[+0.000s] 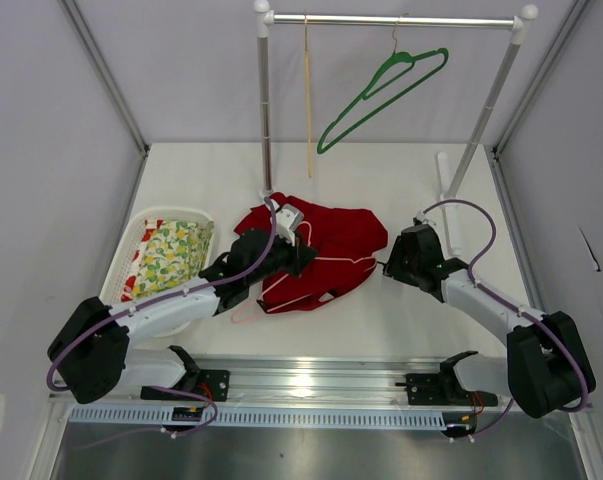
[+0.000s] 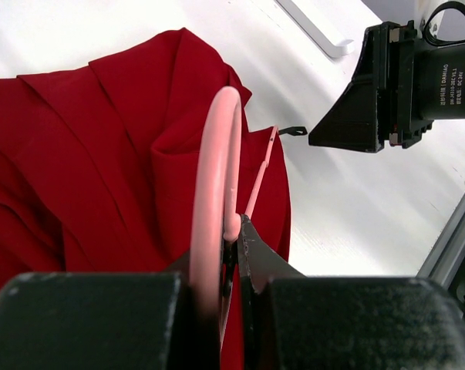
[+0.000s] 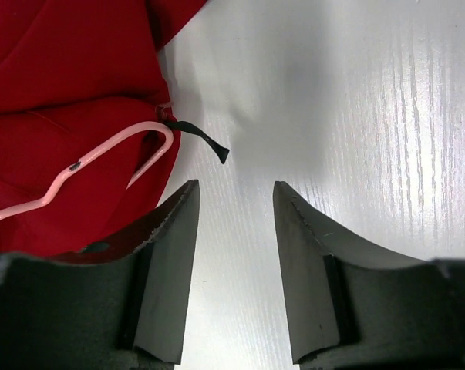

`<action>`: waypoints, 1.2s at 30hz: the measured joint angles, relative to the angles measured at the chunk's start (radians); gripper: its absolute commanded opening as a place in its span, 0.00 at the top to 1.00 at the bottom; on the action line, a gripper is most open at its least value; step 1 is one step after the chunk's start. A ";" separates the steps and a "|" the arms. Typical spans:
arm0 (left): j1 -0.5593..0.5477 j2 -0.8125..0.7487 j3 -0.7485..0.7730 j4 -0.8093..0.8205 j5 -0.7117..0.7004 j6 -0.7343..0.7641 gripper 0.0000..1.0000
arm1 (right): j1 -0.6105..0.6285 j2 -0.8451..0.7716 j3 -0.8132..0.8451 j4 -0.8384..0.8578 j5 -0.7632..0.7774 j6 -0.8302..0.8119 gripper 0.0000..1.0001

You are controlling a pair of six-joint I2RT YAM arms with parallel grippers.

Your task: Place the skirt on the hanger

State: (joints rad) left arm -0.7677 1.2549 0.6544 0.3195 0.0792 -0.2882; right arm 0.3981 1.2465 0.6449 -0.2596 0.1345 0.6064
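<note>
Two claws in my view: the left claw [image 2: 232,239] is pinched shut on the pink hanger [image 2: 215,177], which lies on the red skirt [image 2: 93,162] spread mid-way across the table [image 3: 348,92]. The right claw [image 3: 236,204] stands half open and empty, just beside the skirt's edge.

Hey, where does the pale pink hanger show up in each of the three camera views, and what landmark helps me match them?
Top external: the hanger lies on the skirt, mid-table.
Left wrist: a curved part of the hanger rises at centre frame, pinched in the left gripper.
Right wrist: the hanger is a thin wire at the left, over red cloth.
Shared landmark: the skirt, in all three views.
</note>
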 measured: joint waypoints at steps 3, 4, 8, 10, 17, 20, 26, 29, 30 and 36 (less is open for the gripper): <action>0.000 0.001 0.000 0.000 0.000 0.000 1.00 | 0.000 0.001 0.000 0.009 0.000 0.004 0.51; 0.000 0.002 0.000 0.000 0.000 0.000 1.00 | 0.000 0.001 0.000 0.014 0.000 0.004 0.51; 0.000 0.006 0.000 0.000 0.001 0.000 1.00 | 0.000 0.005 0.000 0.039 0.005 0.010 0.54; 0.000 0.008 0.000 0.000 0.002 0.000 1.00 | -0.003 0.010 0.000 0.052 0.005 0.015 0.56; 0.000 0.008 0.000 0.000 0.003 0.000 1.00 | -0.026 0.082 0.016 0.073 -0.003 0.037 0.67; 0.000 0.008 0.000 0.000 0.005 0.001 1.00 | -0.029 0.102 0.016 0.079 -0.014 0.053 0.67; 0.000 0.008 0.000 -0.001 0.011 0.000 1.00 | -0.029 0.102 -0.004 0.128 -0.029 0.070 0.69; 0.000 0.008 0.000 -0.001 0.011 0.001 1.00 | -0.029 0.102 -0.010 0.146 -0.037 0.071 0.70; 0.000 0.008 0.000 -0.001 0.011 0.001 1.00 | -0.029 0.103 -0.010 0.154 -0.039 0.072 0.70; 0.000 0.008 0.000 -0.006 0.011 0.001 1.00 | -0.029 0.103 -0.020 0.191 -0.039 0.073 0.79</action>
State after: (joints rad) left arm -0.7677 1.2633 0.6544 0.3130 0.0906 -0.2874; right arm 0.3691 1.3491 0.6247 -0.0689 0.0959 0.6796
